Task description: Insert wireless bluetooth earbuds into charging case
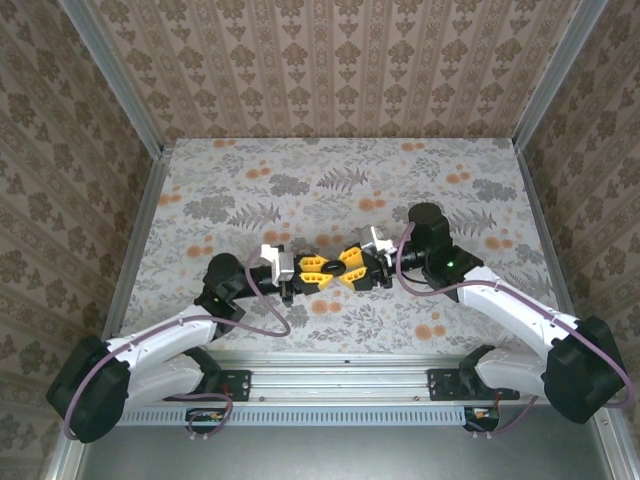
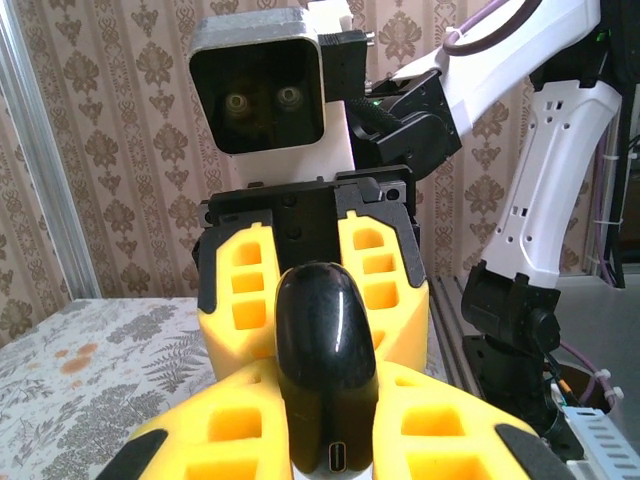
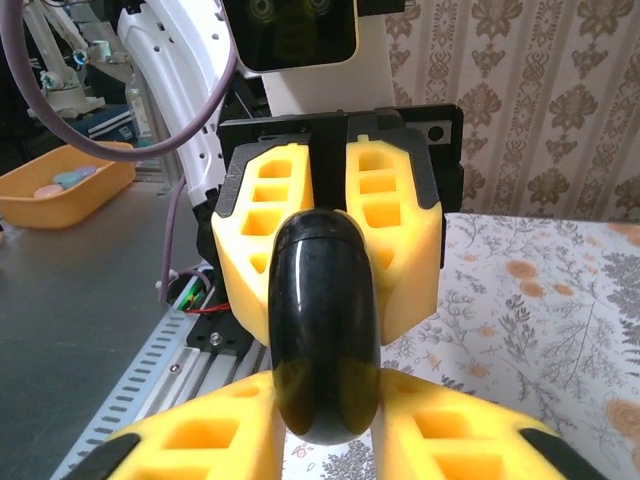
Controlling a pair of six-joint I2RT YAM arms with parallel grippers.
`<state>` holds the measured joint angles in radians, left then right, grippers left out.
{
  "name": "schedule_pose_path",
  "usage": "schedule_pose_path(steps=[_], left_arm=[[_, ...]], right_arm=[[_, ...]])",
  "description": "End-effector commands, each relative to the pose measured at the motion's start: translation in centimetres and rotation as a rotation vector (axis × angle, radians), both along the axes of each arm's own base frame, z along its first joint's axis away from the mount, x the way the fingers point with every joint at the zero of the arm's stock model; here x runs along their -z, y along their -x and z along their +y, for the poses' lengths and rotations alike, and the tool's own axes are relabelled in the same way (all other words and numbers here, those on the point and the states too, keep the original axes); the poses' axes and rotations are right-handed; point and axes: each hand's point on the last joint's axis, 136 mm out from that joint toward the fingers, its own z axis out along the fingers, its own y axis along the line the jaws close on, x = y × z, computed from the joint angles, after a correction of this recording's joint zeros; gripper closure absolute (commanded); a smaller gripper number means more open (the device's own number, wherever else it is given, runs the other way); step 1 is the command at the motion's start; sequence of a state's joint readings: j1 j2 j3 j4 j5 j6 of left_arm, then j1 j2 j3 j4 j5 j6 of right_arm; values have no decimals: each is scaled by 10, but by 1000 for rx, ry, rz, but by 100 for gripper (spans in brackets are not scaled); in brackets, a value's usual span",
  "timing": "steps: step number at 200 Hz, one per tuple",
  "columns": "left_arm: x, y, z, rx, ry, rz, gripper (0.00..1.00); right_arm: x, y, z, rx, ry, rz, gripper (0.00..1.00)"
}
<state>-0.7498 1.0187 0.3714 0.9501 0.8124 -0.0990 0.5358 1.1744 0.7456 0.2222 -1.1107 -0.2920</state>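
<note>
Mid-frame in the overhead view, the left gripper (image 1: 318,271) clenches and the right gripper (image 1: 347,272) is closing on opposite ends of the glossy black charging case (image 2: 325,370) above the table; seemingly still closed, it likely needs one steady hold while the lid is pried open.

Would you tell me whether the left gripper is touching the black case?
Touching. In the left wrist view the left gripper has its yellow fingers pressed against both sides of the black case, with no gap.

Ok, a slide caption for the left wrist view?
Left gripper clamps a glossy black charging case, port toward the camera, right gripper head-on at its far end.
</note>
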Motion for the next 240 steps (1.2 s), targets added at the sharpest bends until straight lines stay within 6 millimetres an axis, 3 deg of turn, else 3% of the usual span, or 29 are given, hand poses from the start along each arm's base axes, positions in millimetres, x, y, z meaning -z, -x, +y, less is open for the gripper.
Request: schedule_pose_path(steps=[1,18,55,72,109,133,178,240], left_arm=[[-10,1,3,-2,20,-13,90],[-8,-1,4,-19,15,-14,85],[6,-7,6,-81,-77,-43,51],[19,-6,5,-110,-177,-95,45],[47,-10,7,-173,-339,-209,44],[61,-12,5,-165,-422,-223,45],[82,-17,-3,-147,-524,-214,48],[76,-5,-15,-61,-488,-209,50]], right_arm=[[-18,3,4,-35,-38,-70,79],[-16,4,3,-37,-22,-70,84],[1,4,-10,35,131,-96,85],[16,3,-24,95,269,-113,85],[50,-4,-59,208,546,-203,84],[62,-6,-70,218,663,-241,84],[72,-6,-62,166,766,-297,84],[79,-9,-37,101,765,-305,84]])
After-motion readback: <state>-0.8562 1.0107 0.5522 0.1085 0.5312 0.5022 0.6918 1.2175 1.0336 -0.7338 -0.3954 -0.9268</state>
